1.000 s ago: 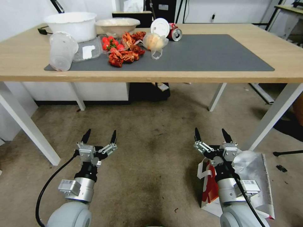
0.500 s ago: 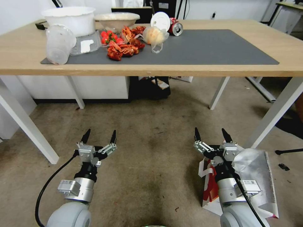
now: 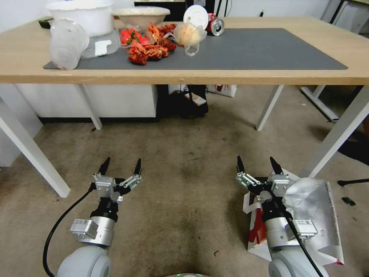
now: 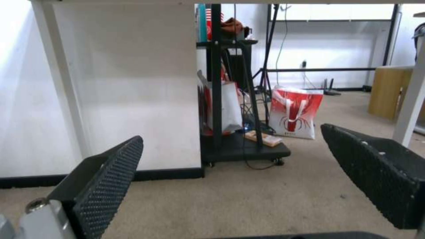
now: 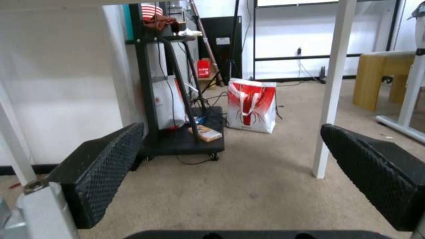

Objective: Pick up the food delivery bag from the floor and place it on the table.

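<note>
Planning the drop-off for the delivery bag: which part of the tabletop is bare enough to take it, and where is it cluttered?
The table is bare across the dark grey mat's middle and right, from the soda can to the right edge. Its left end is crowded: a white tub, a tipped plastic cup, red crayfish and tomatoes, a small clear bag.

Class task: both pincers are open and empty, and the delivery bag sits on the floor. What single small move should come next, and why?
Probably lower the right pincer toward the food delivery bag. The bag stands on the floor directly under that arm, foil lining open upward, and the pincer is open above it. The left pincer hangs open over bare floor, farther off.
</note>
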Tool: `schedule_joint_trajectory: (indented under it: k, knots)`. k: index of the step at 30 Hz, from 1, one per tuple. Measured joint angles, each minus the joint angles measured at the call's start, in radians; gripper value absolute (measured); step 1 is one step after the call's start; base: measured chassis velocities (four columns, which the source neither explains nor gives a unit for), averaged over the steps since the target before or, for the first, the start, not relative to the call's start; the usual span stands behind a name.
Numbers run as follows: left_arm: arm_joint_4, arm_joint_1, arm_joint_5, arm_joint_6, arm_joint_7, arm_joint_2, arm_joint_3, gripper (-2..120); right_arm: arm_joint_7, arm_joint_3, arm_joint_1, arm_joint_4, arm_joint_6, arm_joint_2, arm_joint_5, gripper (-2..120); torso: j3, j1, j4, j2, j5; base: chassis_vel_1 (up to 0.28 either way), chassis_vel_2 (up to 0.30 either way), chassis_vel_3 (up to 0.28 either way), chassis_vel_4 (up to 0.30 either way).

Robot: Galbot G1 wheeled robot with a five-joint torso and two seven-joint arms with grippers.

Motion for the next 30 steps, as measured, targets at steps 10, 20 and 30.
schedule_joint_trajectory:
  k: [10,20,30]
  knots:
    - [0.021,-0.008,-0.046,-0.05,0.005,0.007,0.0,100,0.001,0.014,0.015,-0.008,-0.001,-0.009,0.011,100,0.0,0.0,0.0001,0.003,0.0001,0.0,0.0,0.0,0.0]
    - [0.037,-0.012,-0.051,-0.072,0.004,0.029,-0.009,100,0.002,0.103,0.04,-0.021,-0.023,-0.062,0.016,100,0.0,0.001,0.0001,0.006,0.0001,0.0,0.0,0.0,0.0]
    - [0.059,-0.017,-0.056,-0.066,0.004,0.036,-0.009,100,-0.024,0.244,0.053,-0.109,-0.026,-0.119,0.053,100,0.0,0.001,0.0001,0.008,0.0003,0.0,0.0,0.0,0.0]
